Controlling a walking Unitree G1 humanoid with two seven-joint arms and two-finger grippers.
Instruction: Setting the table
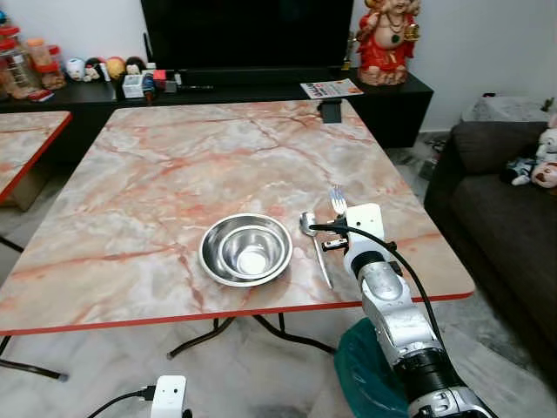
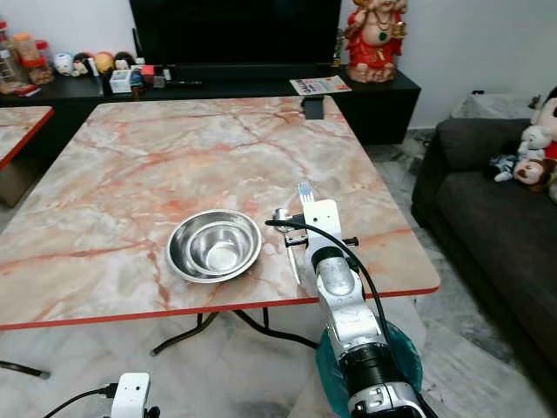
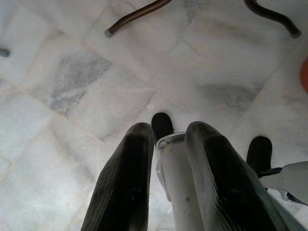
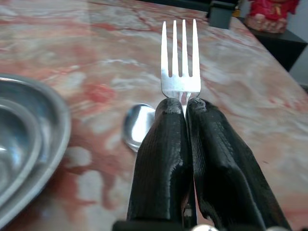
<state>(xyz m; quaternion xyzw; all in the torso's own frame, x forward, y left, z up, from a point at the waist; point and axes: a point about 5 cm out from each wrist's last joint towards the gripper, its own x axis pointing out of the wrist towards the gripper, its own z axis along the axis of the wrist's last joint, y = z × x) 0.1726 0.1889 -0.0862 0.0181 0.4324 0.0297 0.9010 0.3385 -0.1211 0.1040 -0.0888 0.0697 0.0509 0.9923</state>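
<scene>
1. right gripper [image 4: 185, 108] pinched tight on fork [image 4: 180, 57], tines fwd at 12 o'clock, over table [image 1: 174, 165] edge, likely to lay it w/ the cutlery.
2. spoon [image 1: 315, 246] lies just at its 9 o'clock.
3. nested bowls [image 1: 246, 249] further at 9, setting's centre.
4. left gripper [image 3: 168, 163] idle, fingers narrowly apart, above floor [image 3: 72, 72].

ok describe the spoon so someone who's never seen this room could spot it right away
On the marble-patterned table, find the steel bowl near the front edge. The spoon lies flat just to its right, with its bowl end away from that edge. Unlike the fork, pinched nearly level in the right gripper beside it, it has a rounded end and rests on the tabletop.
</scene>
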